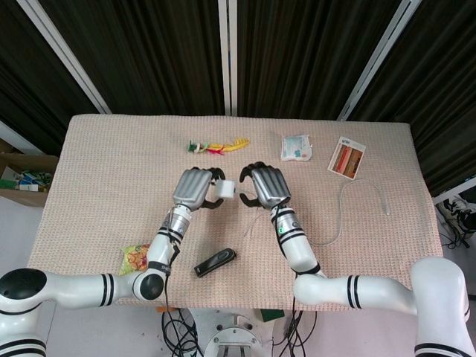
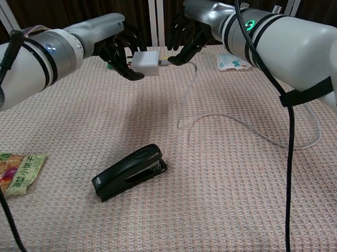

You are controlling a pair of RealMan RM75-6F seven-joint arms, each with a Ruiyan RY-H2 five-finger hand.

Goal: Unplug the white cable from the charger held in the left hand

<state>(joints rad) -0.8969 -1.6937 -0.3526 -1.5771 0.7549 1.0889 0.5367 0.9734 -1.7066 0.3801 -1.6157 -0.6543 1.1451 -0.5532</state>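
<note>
My left hand (image 1: 195,189) (image 2: 117,46) holds a small white charger (image 1: 225,189) (image 2: 146,62) above the middle of the table. The white cable (image 1: 332,235) (image 2: 185,102) is plugged into the charger's right side. It hangs down to the cloth and loops off to the right. My right hand (image 1: 266,186) (image 2: 188,32) hovers just right of the charger with fingers apart. Its thumb tip lies close beside the plug, and I see no clear pinch on the cable.
A black stapler (image 1: 215,262) (image 2: 129,172) lies near the front edge, with a snack packet (image 1: 136,258) (image 2: 15,173) to its left. At the back are a coloured toy (image 1: 216,146), a wipes pack (image 1: 296,147) (image 2: 232,62) and a card (image 1: 346,158).
</note>
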